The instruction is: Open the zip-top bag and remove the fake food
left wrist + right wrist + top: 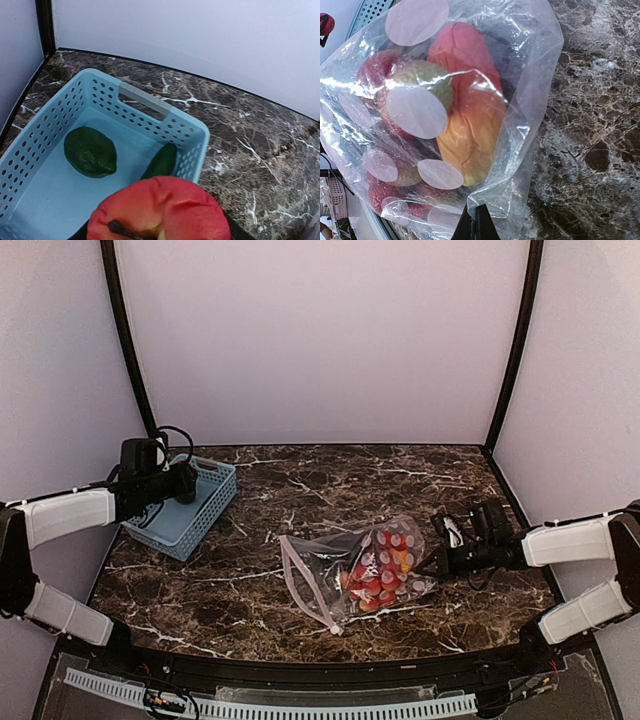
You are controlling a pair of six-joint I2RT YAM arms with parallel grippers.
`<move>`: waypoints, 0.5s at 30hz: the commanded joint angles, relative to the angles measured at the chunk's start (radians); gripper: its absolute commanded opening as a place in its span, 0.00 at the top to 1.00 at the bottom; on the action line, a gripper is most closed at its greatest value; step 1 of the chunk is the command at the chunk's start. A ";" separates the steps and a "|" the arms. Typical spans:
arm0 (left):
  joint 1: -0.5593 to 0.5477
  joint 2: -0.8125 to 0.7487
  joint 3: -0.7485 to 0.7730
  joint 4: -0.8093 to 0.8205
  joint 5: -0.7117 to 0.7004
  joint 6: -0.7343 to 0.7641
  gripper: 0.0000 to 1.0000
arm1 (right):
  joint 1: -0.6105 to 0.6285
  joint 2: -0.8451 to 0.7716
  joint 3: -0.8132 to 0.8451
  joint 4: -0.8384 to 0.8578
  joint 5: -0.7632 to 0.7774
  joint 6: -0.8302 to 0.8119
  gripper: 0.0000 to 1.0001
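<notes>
The clear crinkly plastic zip-top bag (325,580) lies on the dark marbled worktop (330,480) just right of centre, with its long axis running 9 to 3 o'clock in the top view. Its pale zip strip (307,583), slanting from 11 to 5 o'clock, faces the left arm. The closed end at 3 o'clock is pinched tight in the right fingers (471,227), so the right arm is nearer. The glossy red, orange and green fake food (382,565) is bunched at that held end.

The left fingers (186,483) are well apart from the bag, at 10 o'clock from it, over the blue lattice plastic basket (145,97). They appear clamped on a red-and-yellow plastic apple (160,210), though it hides them. The basket floor lies toward 10 o'clock from the apple in the left wrist view, so dropping it there looks like the step in hand.
</notes>
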 commanded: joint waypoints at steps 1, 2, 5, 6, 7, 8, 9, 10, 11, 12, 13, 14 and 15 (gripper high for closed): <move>0.043 0.173 0.112 -0.097 -0.016 0.000 0.44 | -0.006 0.018 0.022 0.028 -0.004 -0.013 1.00; 0.044 0.204 0.158 -0.104 -0.019 0.004 0.44 | -0.007 0.019 0.024 0.028 -0.006 -0.014 1.00; 0.045 0.338 0.231 -0.106 -0.021 0.018 0.42 | -0.006 0.019 0.030 0.024 -0.008 -0.015 1.00; 0.045 0.358 0.252 -0.100 -0.016 0.022 0.42 | -0.007 0.019 0.033 0.024 -0.009 -0.015 1.00; 0.045 0.393 0.275 -0.093 -0.013 0.022 0.41 | -0.007 0.019 0.034 0.024 -0.010 -0.015 1.00; 0.045 0.424 0.287 -0.095 -0.013 0.025 0.41 | -0.006 0.021 0.034 0.024 -0.012 -0.015 1.00; 0.044 0.438 0.306 -0.099 -0.016 0.025 0.40 | -0.006 0.021 0.035 0.023 -0.013 -0.015 1.00; 0.044 0.461 0.314 -0.099 -0.021 0.029 0.40 | -0.007 0.020 0.035 0.025 -0.014 -0.015 1.00; 0.045 0.471 0.326 -0.100 -0.023 0.031 0.39 | -0.006 0.021 0.035 0.025 -0.016 -0.015 1.00; 0.045 0.488 0.332 -0.101 -0.024 0.036 0.38 | -0.006 0.021 0.035 0.025 -0.017 -0.015 1.00; 0.045 0.495 0.345 -0.105 -0.025 0.039 0.35 | -0.006 0.020 0.034 0.025 -0.017 -0.015 1.00; 0.045 0.507 0.349 -0.108 -0.028 0.043 0.33 | -0.006 0.021 0.035 0.026 -0.017 -0.014 1.00; 0.045 0.511 0.355 -0.112 -0.027 0.045 0.30 | -0.006 0.021 0.036 0.027 -0.018 -0.014 1.00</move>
